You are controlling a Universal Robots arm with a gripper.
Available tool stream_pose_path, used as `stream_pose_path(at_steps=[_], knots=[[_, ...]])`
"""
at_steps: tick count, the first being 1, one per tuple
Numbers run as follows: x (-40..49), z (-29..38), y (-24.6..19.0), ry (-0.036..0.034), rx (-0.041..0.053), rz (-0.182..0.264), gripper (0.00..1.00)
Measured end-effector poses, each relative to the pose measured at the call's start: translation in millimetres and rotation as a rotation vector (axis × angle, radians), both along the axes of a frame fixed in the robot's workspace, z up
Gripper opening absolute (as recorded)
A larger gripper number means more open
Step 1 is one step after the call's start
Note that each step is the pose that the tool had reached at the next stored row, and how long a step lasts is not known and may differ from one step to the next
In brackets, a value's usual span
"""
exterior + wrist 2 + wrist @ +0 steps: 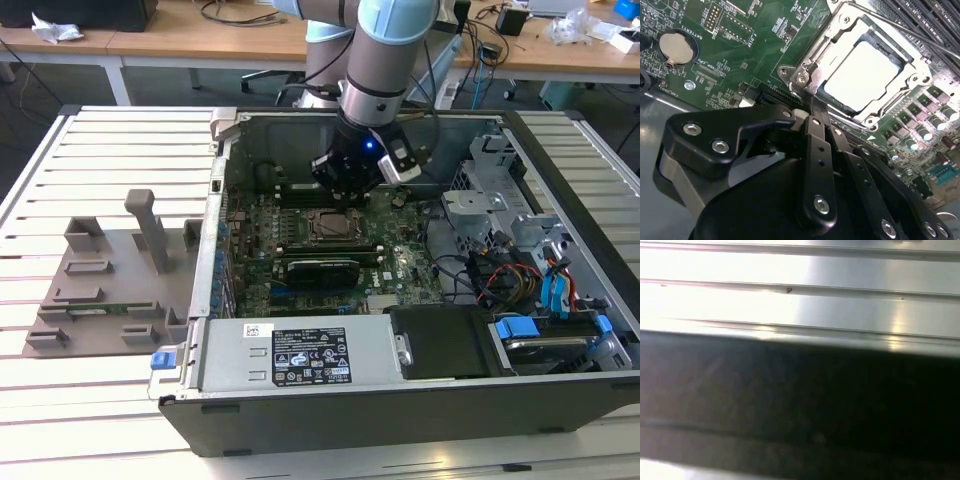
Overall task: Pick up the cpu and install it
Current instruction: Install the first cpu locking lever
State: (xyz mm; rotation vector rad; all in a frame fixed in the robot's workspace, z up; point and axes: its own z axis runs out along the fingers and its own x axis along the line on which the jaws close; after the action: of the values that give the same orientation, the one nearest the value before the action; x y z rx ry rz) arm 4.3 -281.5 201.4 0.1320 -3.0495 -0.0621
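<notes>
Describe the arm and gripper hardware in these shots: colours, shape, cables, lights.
The arm has pale blue joint caps over a silver-grey tube, with a ribbed metal band at the wrist. Below it the gripper is black with a small blue light. In the second wrist view its black linkage bars carry silver screw heads.

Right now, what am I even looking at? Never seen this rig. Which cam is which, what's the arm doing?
The exterior view shows a robot arm reaching down into an open computer case that lies on a slatted table. At the arm's end is its claw, hanging over the green motherboard. The second wrist view is taken from the arm itself, looking past the black claw at the board. There the cpu, the pale square chip, sits inside the metal-framed socket. The claw's tip is close beside the socket's frame; whether it touches cannot be told. The first wrist view shows pale slats and a dark blurred band. On the exterior view's left stands a grey parts holder.
</notes>
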Motion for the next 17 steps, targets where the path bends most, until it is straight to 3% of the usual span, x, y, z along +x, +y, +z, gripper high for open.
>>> stream_pose_path(at_steps=[4, 6, 8, 10, 12, 14, 15, 17], knots=[[0.0, 5.4, -0.2, 0.0002, -0.0029, 0.0, 0.11], [0.1, 8.7, -1.3, 0.0, -0.0171, 0.0, 0.11], [0.0, 9.3, -4.7, 0.0001, -0.0406, 0.0, 0.11], [0.0, 9.2, -9.0, 0.0001, -0.0529, 0.0, 0.11], [0.0, 9.2, -14.6, 0.0001, -0.0591, 0.0, 0.11], [0.0, 9.3, -23.2, 0.0001, -0.0634, 0.0, 0.11], [0.0, 10.2, -24.2, 0.0001, -0.0636, 0.0, 0.11], [0.0, 18.2, -24.5, 0.0001, -0.0635, 0.0, 0.11]])
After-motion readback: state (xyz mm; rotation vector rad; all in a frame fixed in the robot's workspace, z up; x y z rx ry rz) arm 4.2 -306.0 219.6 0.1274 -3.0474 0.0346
